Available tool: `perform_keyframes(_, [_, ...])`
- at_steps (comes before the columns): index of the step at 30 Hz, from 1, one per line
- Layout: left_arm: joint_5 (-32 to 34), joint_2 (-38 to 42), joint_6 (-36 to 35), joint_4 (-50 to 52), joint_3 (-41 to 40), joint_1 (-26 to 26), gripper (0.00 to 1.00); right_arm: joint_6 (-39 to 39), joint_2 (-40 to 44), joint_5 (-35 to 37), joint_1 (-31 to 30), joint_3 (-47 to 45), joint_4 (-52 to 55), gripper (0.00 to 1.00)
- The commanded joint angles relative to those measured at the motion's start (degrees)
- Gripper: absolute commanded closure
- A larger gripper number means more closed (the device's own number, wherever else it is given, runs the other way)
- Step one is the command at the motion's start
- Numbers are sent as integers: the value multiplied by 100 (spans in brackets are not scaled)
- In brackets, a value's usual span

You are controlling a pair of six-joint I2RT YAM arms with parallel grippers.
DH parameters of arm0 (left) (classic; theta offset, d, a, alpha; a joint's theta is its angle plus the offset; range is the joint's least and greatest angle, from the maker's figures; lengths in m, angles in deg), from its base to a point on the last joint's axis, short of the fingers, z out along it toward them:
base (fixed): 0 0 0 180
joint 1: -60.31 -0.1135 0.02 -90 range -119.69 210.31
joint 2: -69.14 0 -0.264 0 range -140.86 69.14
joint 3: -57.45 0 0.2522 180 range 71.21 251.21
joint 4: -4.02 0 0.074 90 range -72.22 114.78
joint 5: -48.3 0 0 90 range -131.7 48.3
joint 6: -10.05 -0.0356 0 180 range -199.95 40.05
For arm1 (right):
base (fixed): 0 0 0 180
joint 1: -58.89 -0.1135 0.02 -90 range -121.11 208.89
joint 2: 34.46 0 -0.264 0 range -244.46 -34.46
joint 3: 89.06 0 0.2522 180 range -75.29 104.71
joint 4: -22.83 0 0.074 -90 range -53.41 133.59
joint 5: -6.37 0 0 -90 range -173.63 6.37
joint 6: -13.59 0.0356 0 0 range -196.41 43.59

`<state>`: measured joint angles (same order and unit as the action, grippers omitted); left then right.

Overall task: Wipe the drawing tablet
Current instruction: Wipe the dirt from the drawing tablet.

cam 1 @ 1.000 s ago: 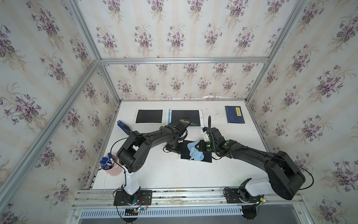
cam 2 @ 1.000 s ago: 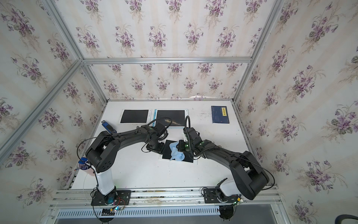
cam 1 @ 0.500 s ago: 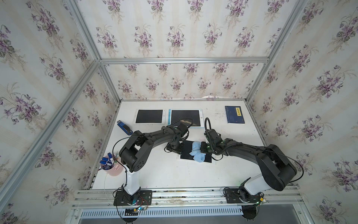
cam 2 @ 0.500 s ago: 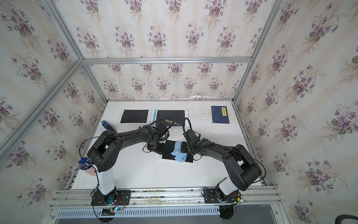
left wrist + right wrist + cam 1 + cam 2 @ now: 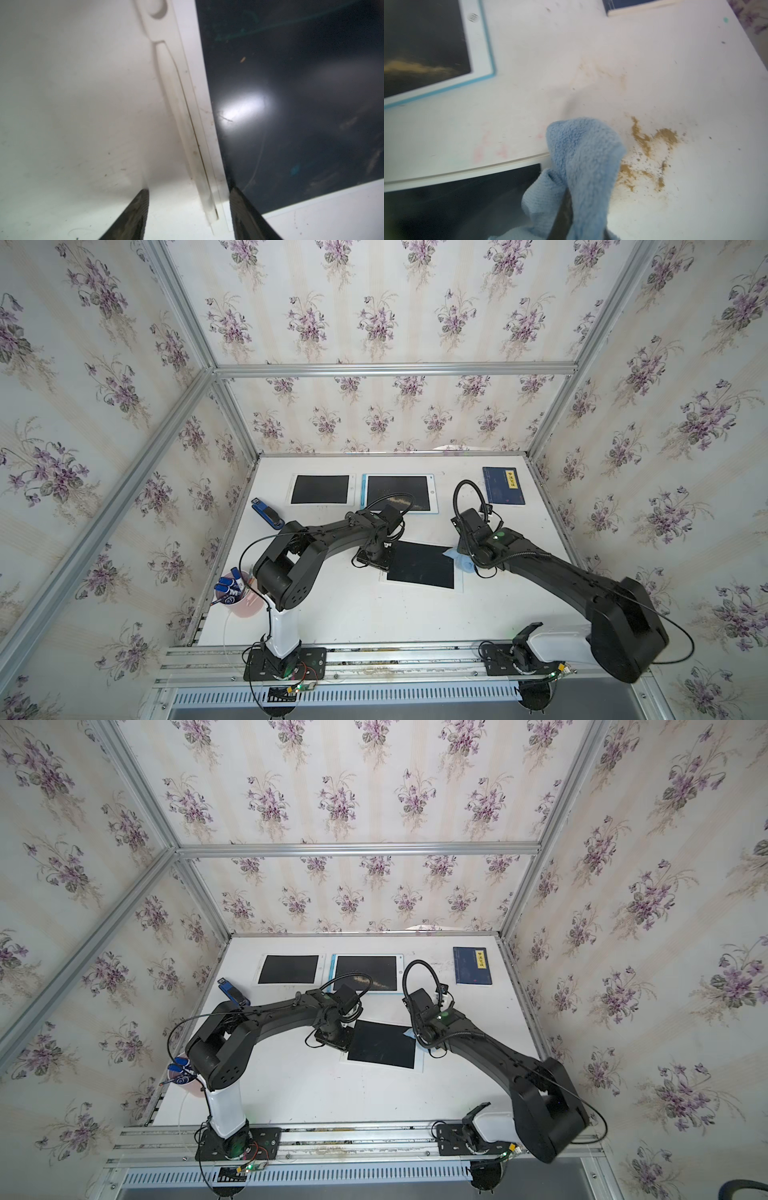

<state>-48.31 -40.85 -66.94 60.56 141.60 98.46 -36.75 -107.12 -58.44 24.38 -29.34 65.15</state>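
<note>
In both top views the drawing tablet [image 5: 419, 566] [image 5: 380, 1044] lies in the middle of the tabletop [image 5: 340, 614]. Left wrist view: the left pincer [image 5: 189, 189] stands released, its jaws straddling the tablet's white border. Right wrist view: the right pincer [image 5: 564, 207] clenches a blue cloth [image 5: 583, 162] at the tablet's corner, beside brown powder [image 5: 650, 141].

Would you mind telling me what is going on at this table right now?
The right gripper is shut on a blue cloth, bunched at the right edge of the nearest drawing tablet, beside brown powder lying on the table. The left gripper stands open astride the tablet's opposite edge, one finger over the screen, one over the table. The black screen shows only faint marks.
</note>
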Motion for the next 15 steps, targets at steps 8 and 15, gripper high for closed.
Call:
perform_keyframes(8, [423,-145,-49,185,-113,-9,37,-383,-576,-4381,-324,-186,-2737,100])
perform_keyframes(15, [428,-154,-21,203,-104,-9,37,-416,-1945,-4392,-376,-17,-2426,100])
